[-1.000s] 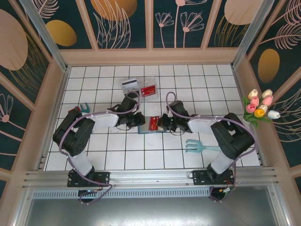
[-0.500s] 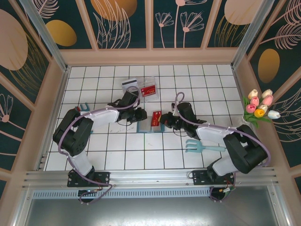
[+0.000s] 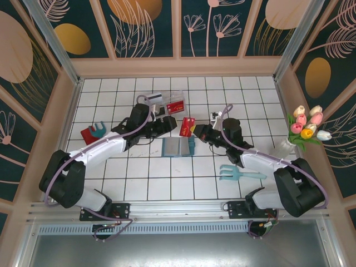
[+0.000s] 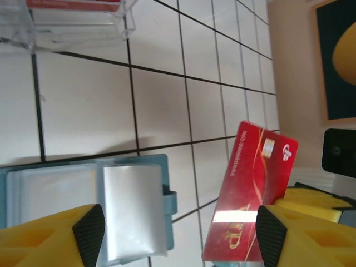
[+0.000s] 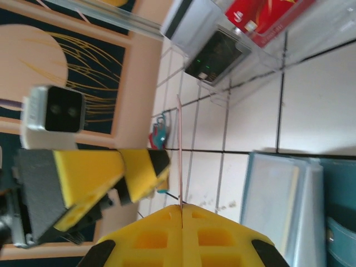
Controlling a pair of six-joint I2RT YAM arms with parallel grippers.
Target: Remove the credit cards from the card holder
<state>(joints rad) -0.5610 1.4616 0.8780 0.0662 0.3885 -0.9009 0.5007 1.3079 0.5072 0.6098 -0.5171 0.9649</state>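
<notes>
The teal-blue card holder (image 3: 178,147) lies open and flat on the white tiles, its pale sleeves (image 4: 125,208) facing up. My right gripper (image 3: 196,132) is shut on the right long edge of a red credit card (image 3: 187,127), holding it tilted, face up, above the table just beyond the holder. In the right wrist view the red credit card (image 5: 181,150) shows edge-on, rising from the right gripper (image 5: 182,207). My left gripper (image 3: 168,123) hovers wide open to the left of the card. In the left wrist view the left gripper (image 4: 179,233) frames both the holder and the red credit card (image 4: 253,194), touching neither.
A clear plastic tray (image 3: 175,105) with a red card in it stands at the back, a white-grey striped card (image 3: 153,98) beside it. A light teal fork toy (image 3: 236,173) lies near right. A red item under a small teal piece (image 3: 92,133) sits left. Tulips (image 3: 308,125) stand at the right wall.
The right gripper drew the red card out of the holder and lifted it away towards the back. The left gripper opened, let go of the holder and rose.
</notes>
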